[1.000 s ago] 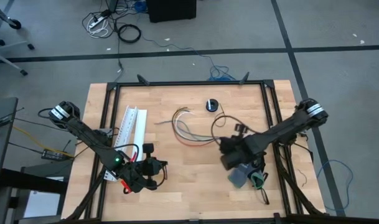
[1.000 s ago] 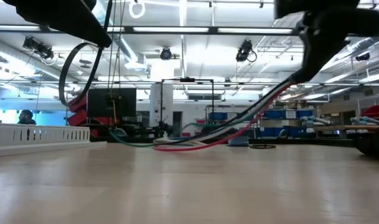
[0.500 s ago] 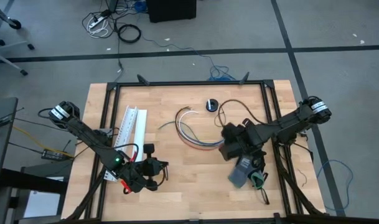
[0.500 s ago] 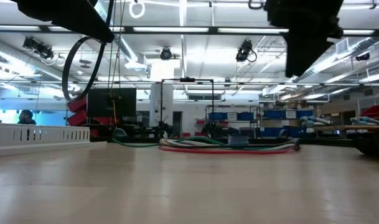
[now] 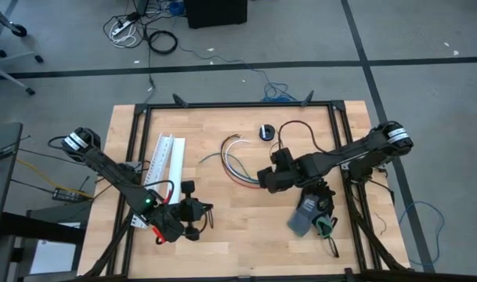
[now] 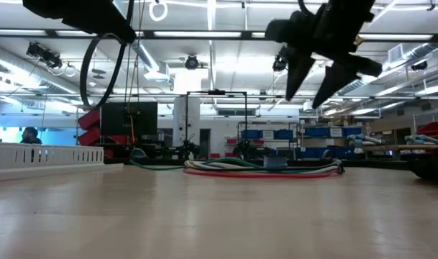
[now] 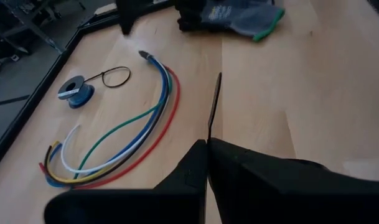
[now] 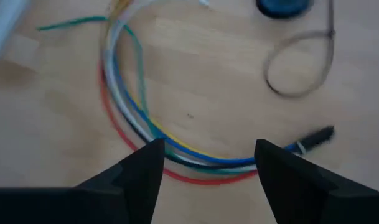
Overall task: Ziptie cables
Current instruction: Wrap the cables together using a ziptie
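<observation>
The left gripper point(image 5: 197, 213) hangs over the table's point(image 5: 246, 243) front part, well apart from the cables point(image 5: 236, 166) on their front-left side. Its fingers are pressed together on a thin black ziptie point(image 7: 214, 102), which hangs in a loop from the fingertips. A grey glove with a green cuff point(image 5: 307, 215) lies on the wood to the front-right of the cables, near but not touching them.

The right gripper point(image 5: 268, 178) hovers well above the cables' right-hand end, clear of the tabletop in the low view point(image 6: 312, 83). Its two fingers stand spread wide with nothing between them; in its wrist view the curve of the cables shows through the gap point(image 8: 208, 162).

The cables lie flat on the table near its middle as a loose C-shaped bundle of red, blue, yellow, white and green wires point(image 7: 133, 134). The strands fan apart at the left-hand end and gather into a dark tip point(image 8: 313, 137) at the right-hand end.

A white slotted channel point(image 5: 166, 160) lies left of the cables, well apart. Just behind the cables sit a small blue spool point(image 7: 74, 92) and a thin black loop point(image 7: 116, 76). Far beyond the cables, off the table, a person point(image 6: 30, 134) shows in the room.
</observation>
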Robot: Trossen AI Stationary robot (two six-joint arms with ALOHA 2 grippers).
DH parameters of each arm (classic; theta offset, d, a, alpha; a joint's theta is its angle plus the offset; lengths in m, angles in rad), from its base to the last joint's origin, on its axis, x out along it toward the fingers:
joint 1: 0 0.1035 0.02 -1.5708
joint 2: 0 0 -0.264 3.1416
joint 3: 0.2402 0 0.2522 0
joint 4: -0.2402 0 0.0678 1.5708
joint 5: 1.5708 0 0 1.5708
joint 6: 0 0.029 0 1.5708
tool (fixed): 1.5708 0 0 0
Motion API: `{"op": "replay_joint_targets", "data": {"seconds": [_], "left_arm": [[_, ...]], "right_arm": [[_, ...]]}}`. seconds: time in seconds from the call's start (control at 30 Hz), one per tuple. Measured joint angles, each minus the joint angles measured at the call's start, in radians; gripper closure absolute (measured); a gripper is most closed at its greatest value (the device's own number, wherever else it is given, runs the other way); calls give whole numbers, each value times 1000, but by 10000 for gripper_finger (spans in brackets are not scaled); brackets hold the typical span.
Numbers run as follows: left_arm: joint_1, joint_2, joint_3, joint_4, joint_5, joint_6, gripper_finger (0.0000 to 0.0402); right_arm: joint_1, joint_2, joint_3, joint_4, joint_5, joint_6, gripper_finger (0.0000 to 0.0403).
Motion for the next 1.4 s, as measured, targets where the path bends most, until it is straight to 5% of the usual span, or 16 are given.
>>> {"op": "replay_joint_targets", "data": {"seconds": [0.27,0.57,0.97,1.17,1.4], "left_arm": [[0,11,-1,16,-20,21,401],[0,24,-1,10,-35,55,401],[-2,24,-1,-18,11,101,401],[-2,24,-1,-18,35,110,401],[-2,24,-1,-13,46,109,401]], "right_arm": [[-25,95,-47,15,-27,268,164],[-38,237,-49,4,-42,334,185],[-24,370,-43,-42,-62,621,237],[-24,405,-40,-5,-33,571,251],[-15,404,-34,-82,-38,569,347]]}}
